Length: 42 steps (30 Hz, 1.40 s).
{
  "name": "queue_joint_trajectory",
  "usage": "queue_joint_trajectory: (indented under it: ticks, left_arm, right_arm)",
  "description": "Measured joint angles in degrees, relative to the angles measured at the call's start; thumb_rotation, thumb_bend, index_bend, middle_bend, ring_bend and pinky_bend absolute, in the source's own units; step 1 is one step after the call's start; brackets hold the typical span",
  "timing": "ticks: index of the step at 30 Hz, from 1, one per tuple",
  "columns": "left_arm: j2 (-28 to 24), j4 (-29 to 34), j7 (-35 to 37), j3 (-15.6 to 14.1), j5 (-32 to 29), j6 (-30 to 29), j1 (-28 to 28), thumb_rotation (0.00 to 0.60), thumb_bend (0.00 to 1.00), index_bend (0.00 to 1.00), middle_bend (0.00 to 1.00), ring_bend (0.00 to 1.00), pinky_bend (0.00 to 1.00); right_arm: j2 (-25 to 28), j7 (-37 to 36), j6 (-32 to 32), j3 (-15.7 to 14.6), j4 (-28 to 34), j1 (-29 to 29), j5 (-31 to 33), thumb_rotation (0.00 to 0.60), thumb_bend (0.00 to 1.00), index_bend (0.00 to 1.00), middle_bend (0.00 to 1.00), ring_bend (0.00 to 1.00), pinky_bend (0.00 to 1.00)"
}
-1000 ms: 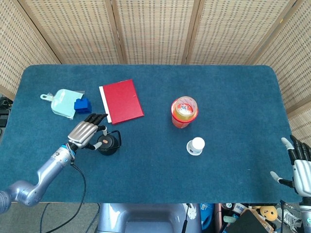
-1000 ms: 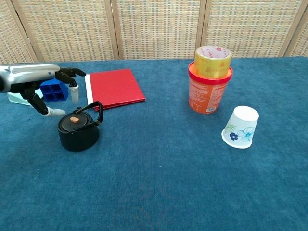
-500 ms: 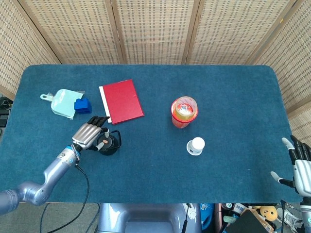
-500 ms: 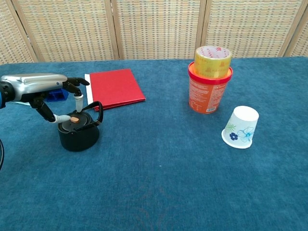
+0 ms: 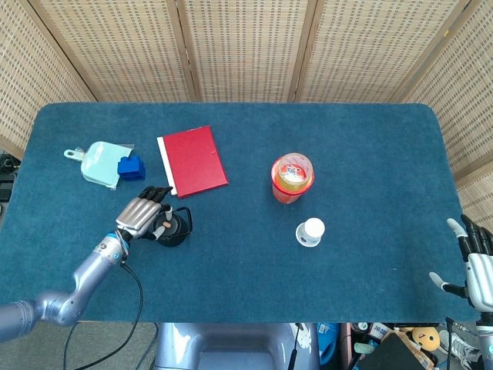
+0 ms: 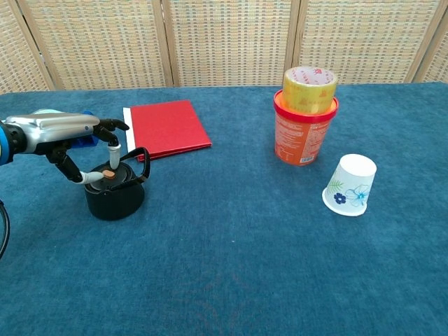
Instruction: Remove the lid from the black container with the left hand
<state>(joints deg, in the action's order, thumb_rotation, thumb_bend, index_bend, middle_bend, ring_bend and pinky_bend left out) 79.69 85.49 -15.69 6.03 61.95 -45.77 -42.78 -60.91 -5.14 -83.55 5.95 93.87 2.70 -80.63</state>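
Now at the pot: left hand (image 6: 66, 134) over the black container (image 6: 114, 192), thumb and one finger (image 6: 113, 152) spread narrowly either side of the small brown knob on the lid (image 6: 110, 173); contact with the knob not resolvable, nothing lifted. Compared with a second ago: hand moved down over the container, fingertips lowered to lid height. Meaning for the task: approach seemingly complete, pinch and lift of the lid outstanding; lid seated, wire handle (image 6: 137, 161) up on the far side, close to the fingers. Container near the table's (image 5: 370, 154) left front, just in front of the red book (image 5: 192, 160).

Further out: blue block (image 5: 130, 166) beside a pale green scoop (image 5: 98, 162); orange tub (image 6: 304, 133) capped by a yellow tape roll (image 6: 309, 88), contents hidden; paper cup (image 6: 349, 185) upside down, mouth on the table. Right hand (image 5: 476, 270) at the table's right front edge, fingers apart, holding nothing.
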Motion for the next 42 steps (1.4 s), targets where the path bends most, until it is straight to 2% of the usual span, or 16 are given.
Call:
queue_joint_trajectory:
  ticks: [6, 14, 21, 26, 33, 38, 42]
  left_arm:
    - [0.7, -0.8, 0.1, -0.4, 0.5, -0.3, -0.2, 0.6, 0.41, 0.45, 0.0, 0.0, 0.0]
    - [1.2, -0.9, -0.3, -0.7, -0.1, -0.3, -0.4, 0.6, 0.41, 0.57, 0.0, 0.0, 0.0]
    - [0.8, -0.1, -1.1, -0.5, -0.9, -1.1, -0.6, 0.6, 0.41, 0.58, 0.0, 0.0, 0.0]
    - [-1.0, 2.2, -0.6, 0.2, -0.4, -2.3, -0.5, 0.6, 0.41, 0.58, 0.0, 0.0, 0.0]
    - [-6.4, 5.6, 1.9, 1.3, 0.2, -4.6, 1.0, 0.6, 0.41, 0.58, 0.0, 0.0, 0.0]
    - [-6.8, 2.8, 4.2, 0.2, 0.0, -4.0, 2.4, 0.6, 0.41, 0.58, 0.0, 0.0, 0.0]
    - [-5.2, -2.3, 8.0, -1.3, 0.5, -2.4, 3.7, 0.6, 0.41, 0.58, 0.0, 0.0, 0.0]
  right_arm:
    - [0.0, -0.2, 0.2, 0.1, -0.1, 0.1, 0.2, 0.6, 0.0, 0.0, 0.0, 0.0, 0.0]
    - [0.2, -0.6, 0.1, 0.1, -0.1, 0.0, 0.2, 0.6, 0.0, 0.0, 0.0, 0.0, 0.0]
    - [0.2, -0.6, 0.2, 0.1, -0.2, 0.1, 0.2, 0.6, 0.0, 0.0, 0.0, 0.0, 0.0]
    - [0.2, -0.7, 0.2, 0.1, -0.2, 0.0, 0.2, 0.6, 0.0, 0.0, 0.0, 0.0, 0.0]
    - [0.1, -0.4, 0.1, -0.1, 0.0, 0.0, -0.2, 0.6, 0.0, 0.0, 0.0, 0.0, 0.0]
    - [0.1, -0.1, 0.0, -0.2, 0.2, 0.0, -0.3, 0.6, 0.0, 0.0, 0.0, 0.0, 0.0]
    - [0.0, 0.1, 0.1, -0.3, 0.3, 0.1, -0.3, 0.6, 0.0, 0.0, 0.0, 0.0, 0.0]
